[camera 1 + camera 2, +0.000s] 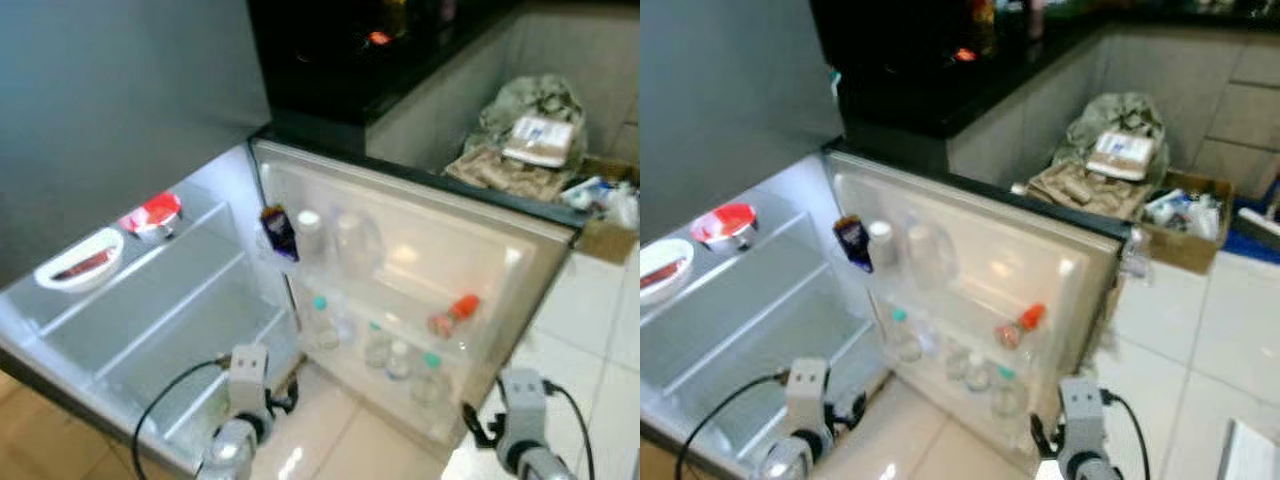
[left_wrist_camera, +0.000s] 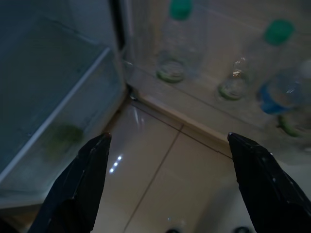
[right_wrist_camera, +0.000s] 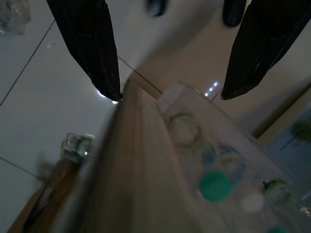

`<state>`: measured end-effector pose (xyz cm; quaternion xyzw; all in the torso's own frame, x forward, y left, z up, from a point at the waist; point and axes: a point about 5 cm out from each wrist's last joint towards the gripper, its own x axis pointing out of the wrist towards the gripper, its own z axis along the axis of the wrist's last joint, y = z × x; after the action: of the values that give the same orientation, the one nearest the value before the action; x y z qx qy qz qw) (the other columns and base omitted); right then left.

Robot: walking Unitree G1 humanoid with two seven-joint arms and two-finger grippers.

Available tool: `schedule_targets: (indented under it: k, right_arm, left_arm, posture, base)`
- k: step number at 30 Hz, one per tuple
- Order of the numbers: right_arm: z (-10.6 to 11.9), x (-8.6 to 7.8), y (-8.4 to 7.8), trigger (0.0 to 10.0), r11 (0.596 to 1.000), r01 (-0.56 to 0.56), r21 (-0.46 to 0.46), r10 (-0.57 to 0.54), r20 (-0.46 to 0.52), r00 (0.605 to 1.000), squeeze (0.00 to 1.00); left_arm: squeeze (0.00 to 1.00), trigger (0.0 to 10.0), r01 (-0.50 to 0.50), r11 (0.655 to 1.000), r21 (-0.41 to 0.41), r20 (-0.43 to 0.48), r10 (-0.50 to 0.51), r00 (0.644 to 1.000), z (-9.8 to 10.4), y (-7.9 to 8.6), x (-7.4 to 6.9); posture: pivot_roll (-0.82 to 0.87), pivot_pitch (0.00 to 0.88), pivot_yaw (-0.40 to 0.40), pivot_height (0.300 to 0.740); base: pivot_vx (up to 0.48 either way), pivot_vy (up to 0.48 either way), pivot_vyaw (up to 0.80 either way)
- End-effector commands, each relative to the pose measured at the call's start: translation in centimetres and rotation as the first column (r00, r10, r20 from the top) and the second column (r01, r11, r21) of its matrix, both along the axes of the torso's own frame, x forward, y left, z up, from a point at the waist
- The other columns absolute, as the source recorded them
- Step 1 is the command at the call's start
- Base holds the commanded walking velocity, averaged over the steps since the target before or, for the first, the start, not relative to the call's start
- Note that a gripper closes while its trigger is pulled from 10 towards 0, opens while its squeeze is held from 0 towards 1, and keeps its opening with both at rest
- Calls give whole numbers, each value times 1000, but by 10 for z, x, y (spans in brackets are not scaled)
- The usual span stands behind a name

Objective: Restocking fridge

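Both arms sit low in the head views, over pale floor tile [image 1: 330, 430]; the fridge [image 1: 150, 310] is open with bottles [image 1: 385, 345] in the door and two bowls [image 1: 80, 262] on the top shelf. Black worktop [image 1: 930, 90] behind, cardboard box [image 1: 1185, 225] off right. Left wrist view: left end effector [image 2: 167, 187] spread wide, holding nothing, above tile by the door bottles. Right wrist view: right end effector [image 3: 170, 94] also wide open and empty, over the door's edge.

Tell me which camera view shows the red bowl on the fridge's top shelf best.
The right eye view: the red bowl sits whole on the top shelf, apart from the white dish. The left eye view shows it too, slightly blurrier. The wrist views look at the door's bottles and the floor.
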<state>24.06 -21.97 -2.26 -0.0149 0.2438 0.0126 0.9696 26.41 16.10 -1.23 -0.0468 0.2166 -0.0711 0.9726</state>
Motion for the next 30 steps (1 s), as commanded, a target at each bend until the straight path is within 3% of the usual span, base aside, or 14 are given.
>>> schedule_targets:
  k: [1,13,16,18,19,20,22,26,30]
  right_arm:
    - [-5,-6,0,10000,1000,-1,3,1,-25,1000,0]
    - [-5,-5,2,10000,1000,-31,-2,31,-34,999,0]
    - [-10,-9,1,10000,998,-68,-5,67,-98,993,0]
    - [-26,-24,-3,10000,989,-146,-37,130,-284,950,0]
    - [-33,-37,-18,10000,970,-214,-117,153,-392,907,0]
    - [-33,-37,-18,10000,970,-214,-117,153,-392,907,0]
    - [-21,-30,-53,10000,964,-68,-256,-31,-365,931,0]
    - [-11,-23,-72,10000,938,4,-345,-133,-352,926,0]
    - [10,-5,-89,10000,896,81,-437,-223,-284,933,0]
  left_arm:
    - [0,10000,-20,1000,4,-34,20,999,-7,6,-7]
    - [0,10000,-21,1000,4,-43,21,999,-8,7,-10]
    - [0,10000,-27,1000,15,-52,27,998,-9,9,-11]
    - [0,10000,-26,999,27,-58,27,998,-11,10,-12]
    - [0,10000,-27,999,37,-62,29,998,-11,12,-13]
    - [0,10000,-27,999,37,-62,29,998,-11,12,-13]
    - [0,10000,-36,998,44,-63,38,997,-12,17,-14]
    - [0,10000,-36,998,48,-64,39,997,-12,18,-14]
    - [0,10000,-35,998,58,-66,38,997,-12,21,-14]
  posture:
    - [-99,98,103,740]
    - [-99,105,105,740]
    - [-99,107,105,740]
    - [-100,107,106,740]
    - [-97,109,104,740]
    - [-97,109,104,740]
    - [-92,117,110,740]
    - [-90,120,112,740]
    - [-80,128,117,740]
  base:
    - [0,0,0]
    - [0,0,0]
    - [0,0,0]
    - [0,0,0]
    - [0,0,0]
    - [0,0,0]
    - [0,0,0]
    - [0,0,0]
    - [0,0,0]
